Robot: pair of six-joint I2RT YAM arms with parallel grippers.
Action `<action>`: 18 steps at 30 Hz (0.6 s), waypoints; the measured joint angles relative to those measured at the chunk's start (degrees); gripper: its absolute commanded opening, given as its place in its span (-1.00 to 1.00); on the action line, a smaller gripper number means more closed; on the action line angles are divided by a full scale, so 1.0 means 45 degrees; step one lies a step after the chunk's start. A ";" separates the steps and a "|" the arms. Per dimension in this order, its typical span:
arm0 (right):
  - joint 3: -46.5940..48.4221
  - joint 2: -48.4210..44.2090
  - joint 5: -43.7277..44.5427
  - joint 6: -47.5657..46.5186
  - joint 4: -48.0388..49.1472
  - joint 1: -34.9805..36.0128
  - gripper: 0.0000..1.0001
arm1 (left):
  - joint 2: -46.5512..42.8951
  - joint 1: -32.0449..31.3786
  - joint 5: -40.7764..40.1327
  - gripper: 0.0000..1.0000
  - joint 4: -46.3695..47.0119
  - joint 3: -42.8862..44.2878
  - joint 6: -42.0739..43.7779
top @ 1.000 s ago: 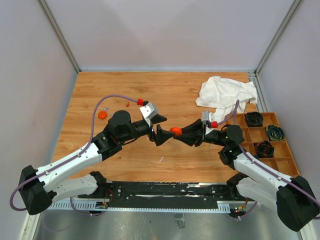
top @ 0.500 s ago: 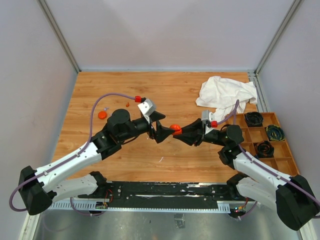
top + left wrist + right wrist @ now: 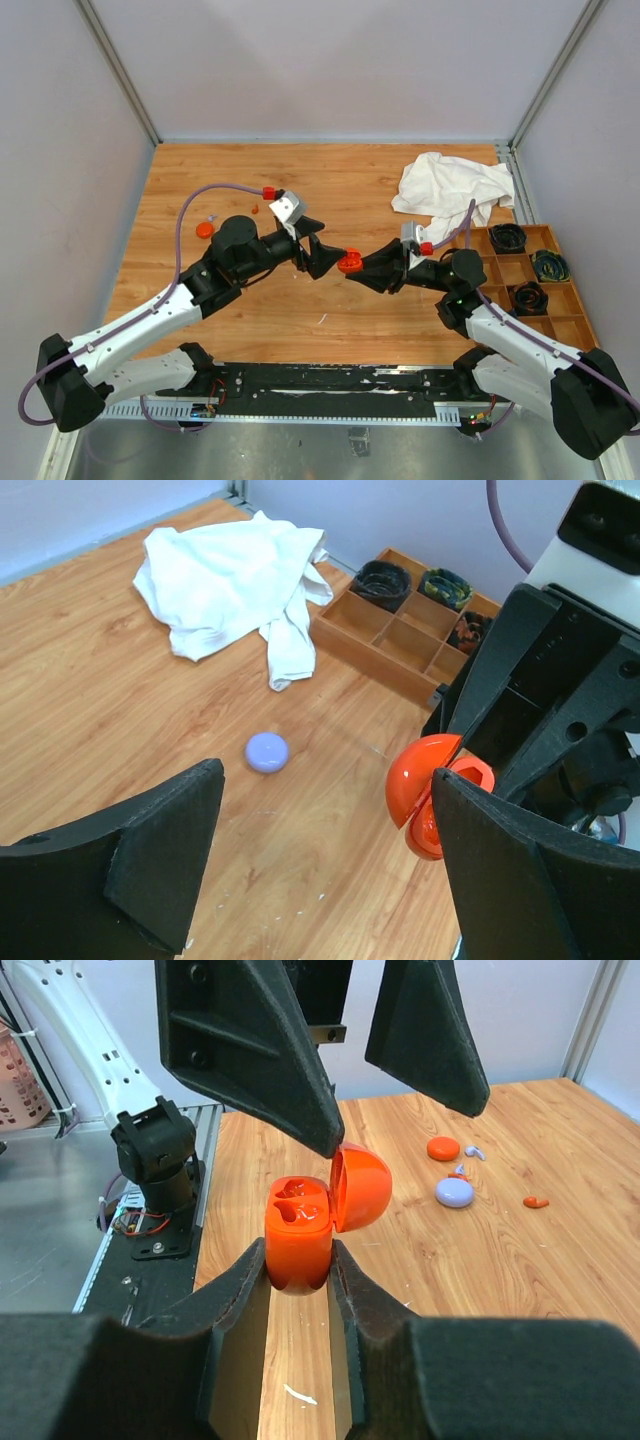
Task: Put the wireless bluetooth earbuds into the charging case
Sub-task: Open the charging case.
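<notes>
My right gripper (image 3: 298, 1260) is shut on the base of an orange-red charging case (image 3: 298, 1235), held above the table with its lid swung open and two empty wells showing. In the top view the case (image 3: 350, 263) sits at the tip of the right gripper (image 3: 358, 267), and my left gripper (image 3: 322, 255) is just left of it. The left gripper (image 3: 328, 780) is open and empty, its right finger next to the case (image 3: 425, 795). On the far-left boards lie a tiny lavender earbud (image 3: 472, 1150) and a tiny orange-red earbud (image 3: 535, 1201).
An orange-red disc (image 3: 205, 229) lies at the far left, and a lavender disc (image 3: 454, 1192) is close to it. Another view shows a lavender disc (image 3: 267, 751) on the boards. A crumpled white cloth (image 3: 455, 185) lies back right beside a wooden compartment tray (image 3: 540, 270).
The left gripper has drawn back to the left, a fingertip still against the case, and opened a little wider. The case's lid, closed before, now stands open. The right gripper has barely moved.
</notes>
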 measured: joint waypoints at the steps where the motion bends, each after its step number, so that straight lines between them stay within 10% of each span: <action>1: 0.0000 -0.0005 0.0044 -0.0019 -0.0053 0.0000 -0.85 | -0.0019 0.0000 -0.0063 0.82 -0.0010 0.0000 -0.0029; 18: -0.0646 -0.0189 0.2327 -0.1195 -0.1593 0.0000 -0.85 | -0.0189 0.0952 -0.5484 0.92 -0.2924 -0.0350 -0.2535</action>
